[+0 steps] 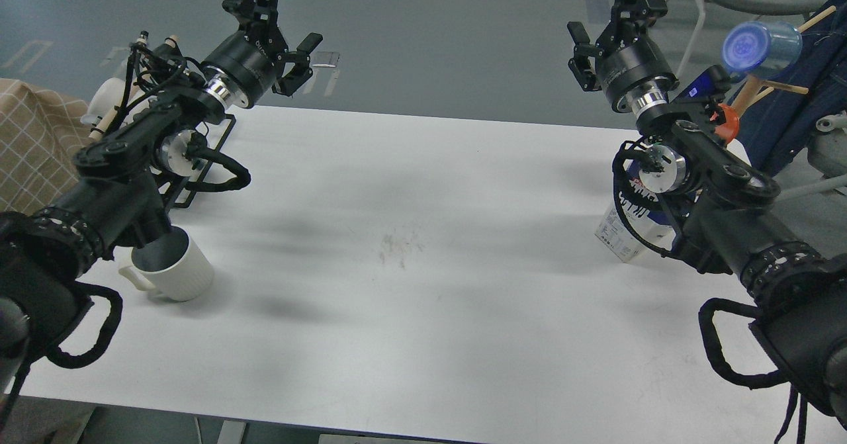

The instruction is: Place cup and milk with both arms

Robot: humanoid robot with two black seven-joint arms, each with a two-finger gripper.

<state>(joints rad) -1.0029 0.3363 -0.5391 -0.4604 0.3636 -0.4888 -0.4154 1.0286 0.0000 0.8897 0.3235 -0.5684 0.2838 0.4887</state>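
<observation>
The cream-white ribbed cup [173,268] stands on the white table [410,298] at the near left, handle to the left, partly under my left arm. The milk carton [625,232] stands at the right side of the table; only its lower white and blue part shows behind my right arm, its cap hidden. My left gripper [274,4] is open and empty, raised beyond the table's far left edge. My right gripper [612,10] is open and empty, raised beyond the far right edge.
A black wire rack [198,173] lies on the table at the far left. A translucent blue cup [757,45] and a small orange cup [726,121] hang on a wooden peg stand at the far right. A checked cloth [33,146] lies left of the table.
</observation>
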